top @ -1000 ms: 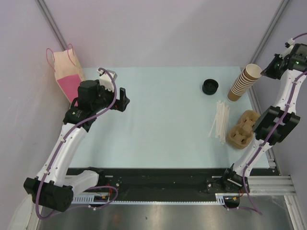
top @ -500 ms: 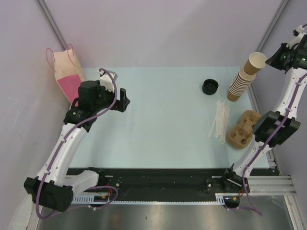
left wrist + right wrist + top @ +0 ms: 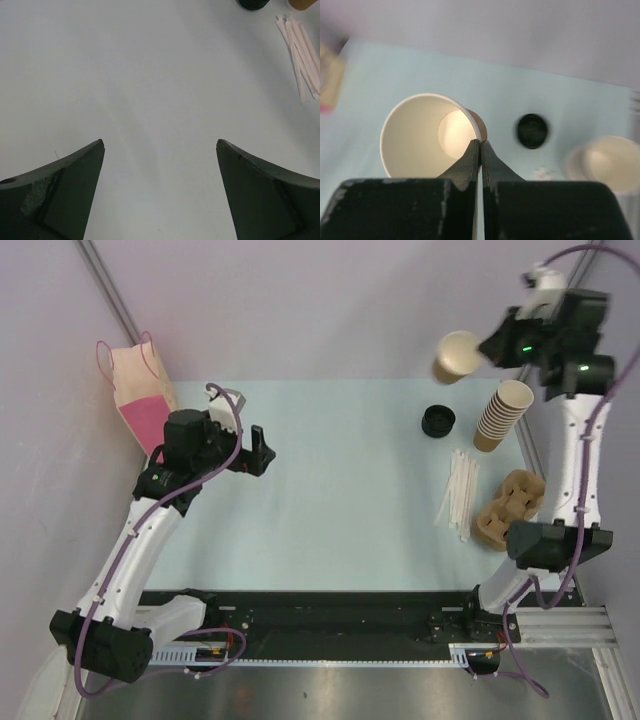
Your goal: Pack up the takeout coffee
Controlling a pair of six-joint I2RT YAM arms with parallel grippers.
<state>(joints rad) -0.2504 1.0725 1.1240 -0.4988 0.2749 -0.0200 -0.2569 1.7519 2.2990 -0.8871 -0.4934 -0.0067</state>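
Observation:
The takeout coffee is out of view. My right gripper (image 3: 487, 348) (image 3: 480, 142) is shut on the rim of a lidless tan paper cup (image 3: 458, 355) (image 3: 415, 135). It holds the cup roughly upright, high above the table's back right. A black lid (image 3: 438, 421) (image 3: 532, 131) lies on the table below. The stack of lidless cups (image 3: 503, 413) (image 3: 607, 160) stands to the right of the lid. My left gripper (image 3: 258, 450) (image 3: 160, 145) hangs open over the left of the table, with nothing between its fingers.
A bundle of white straws (image 3: 460, 492) (image 3: 302, 47) lies right of centre, with a brown pulp cup carrier (image 3: 510, 508) beside it at the table's right edge. A pink and tan paper bag (image 3: 138, 395) stands at the back left corner.
The right arm has pulled the top cup off the stack, then swung it up and to the left, keeping it roughly upright. The left arm has not moved.

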